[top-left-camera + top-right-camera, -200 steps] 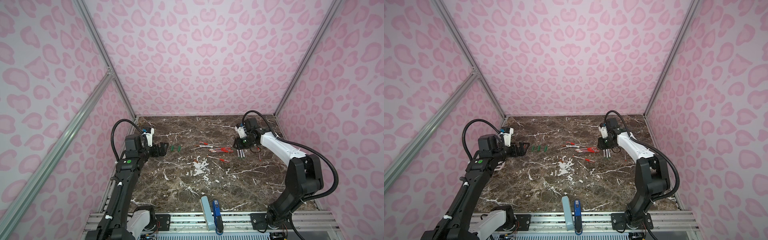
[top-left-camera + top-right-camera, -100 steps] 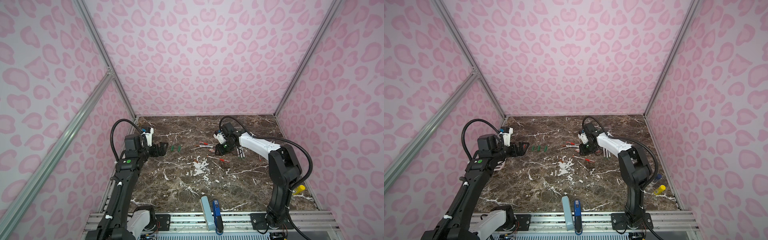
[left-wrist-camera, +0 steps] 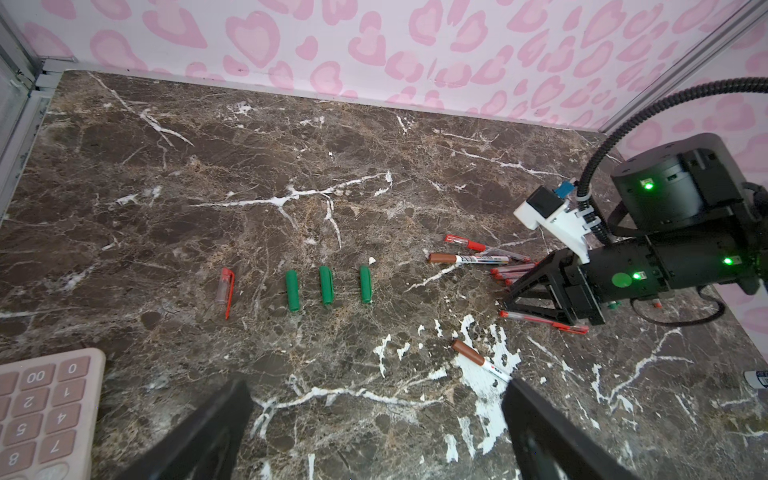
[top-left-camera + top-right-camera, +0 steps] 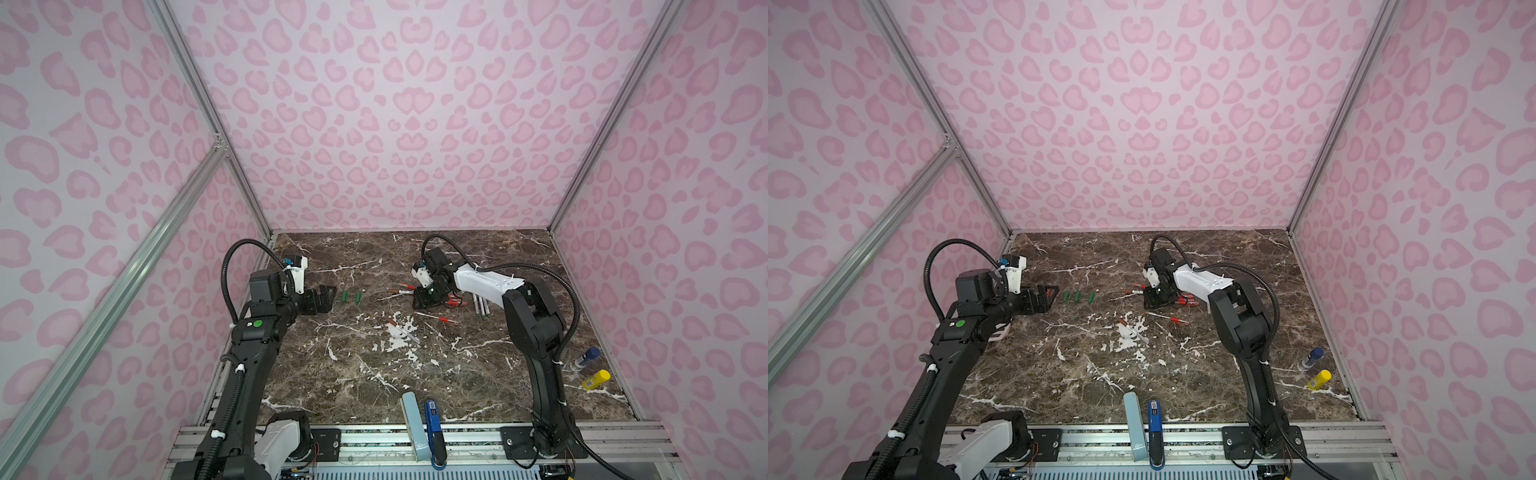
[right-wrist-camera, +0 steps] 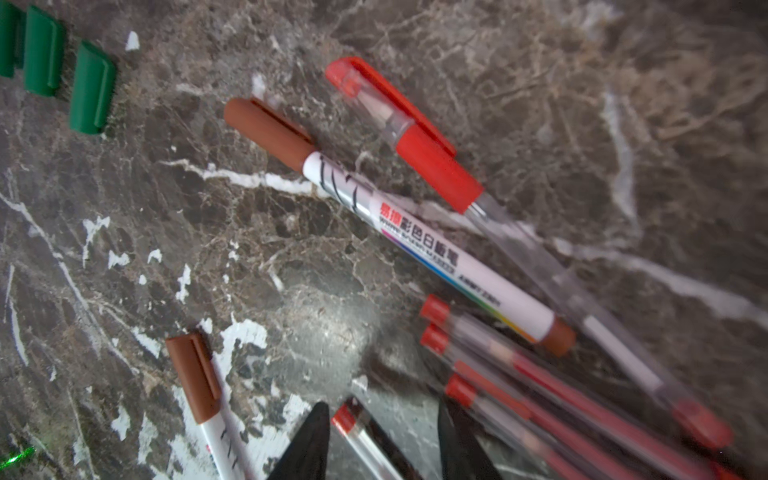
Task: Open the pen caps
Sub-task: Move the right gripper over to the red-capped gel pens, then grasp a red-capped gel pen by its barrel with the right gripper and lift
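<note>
Jaws of right end effector [image 5: 381, 409] half-open astride clear red pen [image 5: 360, 444]

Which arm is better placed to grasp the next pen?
Right. The right gripper is over the red pens, jaws astride one; the left gripper hangs open by the green caps, away from them.

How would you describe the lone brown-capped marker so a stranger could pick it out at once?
On the dark marble table, find the big white splash near the middle. The brown-capped marker lies on it, alone; its twin lies farther back beside the red pens.
</note>
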Robot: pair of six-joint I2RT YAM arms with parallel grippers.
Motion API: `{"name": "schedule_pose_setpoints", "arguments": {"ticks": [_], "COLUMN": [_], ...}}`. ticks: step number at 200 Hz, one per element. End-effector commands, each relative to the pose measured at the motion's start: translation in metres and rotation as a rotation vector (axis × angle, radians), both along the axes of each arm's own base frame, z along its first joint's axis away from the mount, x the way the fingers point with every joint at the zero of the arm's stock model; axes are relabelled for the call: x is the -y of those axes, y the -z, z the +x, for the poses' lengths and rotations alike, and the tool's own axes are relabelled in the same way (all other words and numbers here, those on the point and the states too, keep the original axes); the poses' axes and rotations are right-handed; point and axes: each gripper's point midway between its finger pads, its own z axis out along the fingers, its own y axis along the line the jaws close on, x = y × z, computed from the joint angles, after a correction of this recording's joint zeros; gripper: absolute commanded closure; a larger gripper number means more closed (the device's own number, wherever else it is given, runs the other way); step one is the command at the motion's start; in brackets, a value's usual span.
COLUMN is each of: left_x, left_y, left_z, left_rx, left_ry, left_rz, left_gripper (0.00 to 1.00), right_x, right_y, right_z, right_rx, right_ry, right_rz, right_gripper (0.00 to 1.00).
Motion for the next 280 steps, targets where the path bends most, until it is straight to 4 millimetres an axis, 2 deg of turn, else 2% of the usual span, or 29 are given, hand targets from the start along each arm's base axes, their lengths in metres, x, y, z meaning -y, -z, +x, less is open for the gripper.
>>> {"name": "schedule_pose_setpoints", "arguments": {"ticks": [1,21,35,38,51,76,92,134,168,194,234,280], "left_x": [0.0,0.001,-0.001,-0.001,0.001,0.001,0.001,0.001,0.002,0.003,0.003,0.003], "left_y": [-0.009,-0.004,-0.006,-0.007,-0.007,-0.003,-0.004,-0.001,0.002,0.0,0.0,-0.002], "left_z": [0.004,0.004,0.005,0.005,0.006,0.007,0.008,0.01,0.012,0.013,0.014,0.013], "left_rx": [0.041,0.034,0.029,0.029,0.037,0.023,0.021,0.01,0.002,0.009,0.001,0.002], "left_ry": [0.006,0.011,0.002,0.001,0.008,0.008,0.007,0.006,0.012,0.014,0.011,0.012], "left_rz": [0.0,0.001,0.004,0.002,-0.007,-0.006,-0.013,-0.018,-0.026,-0.031,-0.031,-0.034], "left_gripper": [0.02,0.02,0.02,0.02,0.02,0.02,0.02,0.02,0.02,0.02,0.02,0.02], "right_x": [-0.002,-0.003,-0.007,-0.003,-0.002,0.011,0.02,0.041,0.048,0.061,0.08,0.08], "right_y": [0.014,0.021,0.018,0.023,0.024,0.03,0.028,0.018,-0.01,-0.027,-0.018,-0.006], "right_z": [-0.007,-0.02,-0.033,-0.041,-0.055,-0.079,-0.096,-0.123,-0.124,-0.117,-0.107,-0.098], "right_rx": [-0.031,-0.054,-0.05,-0.064,-0.065,-0.095,-0.092,-0.082,-0.034,0.024,0.057,0.064], "right_ry": [0.016,0.01,-0.002,-0.004,-0.008,-0.003,0.009,0.054,0.099,0.205,0.322,0.354], "right_rz": [-0.002,-0.013,-0.013,-0.024,-0.021,-0.054,-0.058,-0.069,-0.058,-0.066,-0.155,-0.243], "right_gripper": [0.56,0.58,0.58,0.59,0.59,0.6,0.6,0.6,0.6,0.59,0.58,0.62]}}
